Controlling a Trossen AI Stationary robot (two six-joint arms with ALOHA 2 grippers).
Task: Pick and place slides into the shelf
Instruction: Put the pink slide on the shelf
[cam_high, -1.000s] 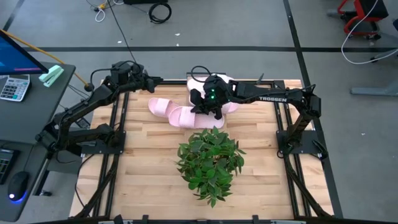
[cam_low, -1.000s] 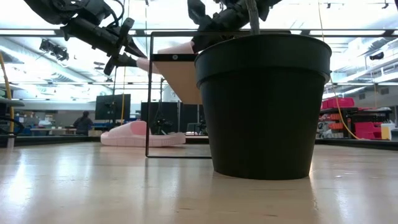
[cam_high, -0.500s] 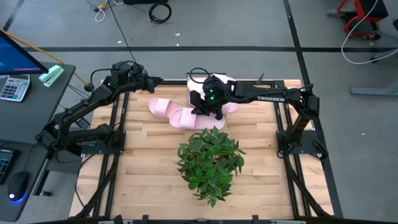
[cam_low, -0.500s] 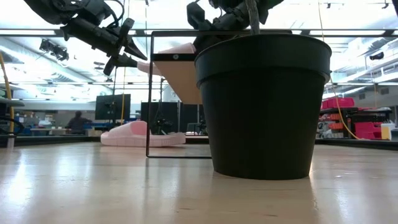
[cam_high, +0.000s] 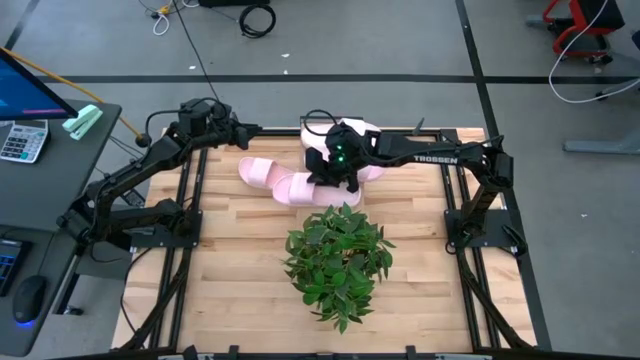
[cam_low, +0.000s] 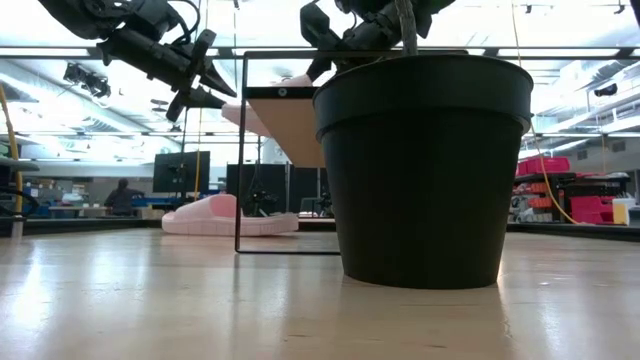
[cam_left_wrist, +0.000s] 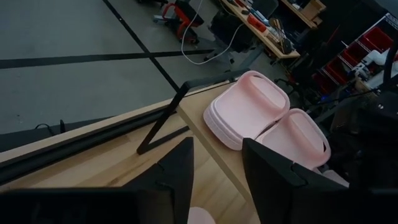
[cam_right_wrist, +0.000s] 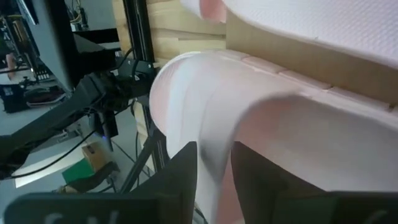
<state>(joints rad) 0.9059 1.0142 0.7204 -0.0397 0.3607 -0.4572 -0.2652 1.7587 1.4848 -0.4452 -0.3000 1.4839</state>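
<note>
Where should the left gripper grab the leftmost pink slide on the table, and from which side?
Grip the broad strap of that slide, coming straight down from above with the left gripper, one finger under the strap's arch. It appears to lie flat, sole down, and another slide crowds its right end. The right gripper works at the shelf.

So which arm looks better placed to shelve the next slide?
The left. The right gripper is up at the pink slides on top of the shelf, while the left gripper hovers empty, jaws open.
</note>
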